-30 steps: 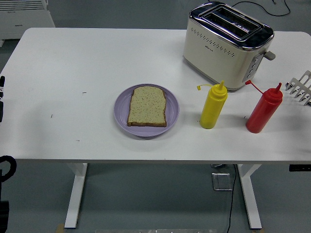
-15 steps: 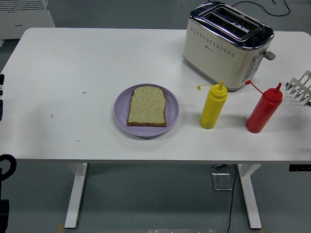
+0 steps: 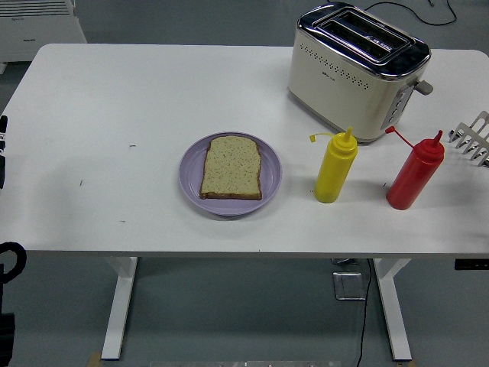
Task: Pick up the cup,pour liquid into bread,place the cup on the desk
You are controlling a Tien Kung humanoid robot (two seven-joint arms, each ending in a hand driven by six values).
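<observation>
nothing has moved since a second ago: bottles, plate and toaster sit where they were, and the right hand (image 3: pixel 474 139) pokes in at the same spot on the table's right edge. only its pale fingers (image 3: pixel 467 138) show, spread apart and holding nothing, held well above the white table (image 3: pixel 114 99).

nearest those fingers is the red bottle (image 3: pixel 413 173), just to their left and a little nearer the front edge, standing upright, its cap hanging off the nozzle on a thin strap. it is close to the fingertips but not touching them. further left of the fingers stands the yellow bottle (image 3: pixel 335 167), also upright with its cap dangling to the left, apart from the red one. behind both, left of the fingers and further back, is the cream and chrome toaster (image 3: pixel 355 73), its slots showing on top.

well away to the left of the fingers, past the yellow bottle, lies the purple plate (image 3: pixel 269 177) with one slice of bread (image 3: pixel 231 167) flat on it.

black bits of the left arm (image 3: pixel 3 153) show at the far left edge, off the table; whether that hand is open or closed i cannot tell.
</observation>
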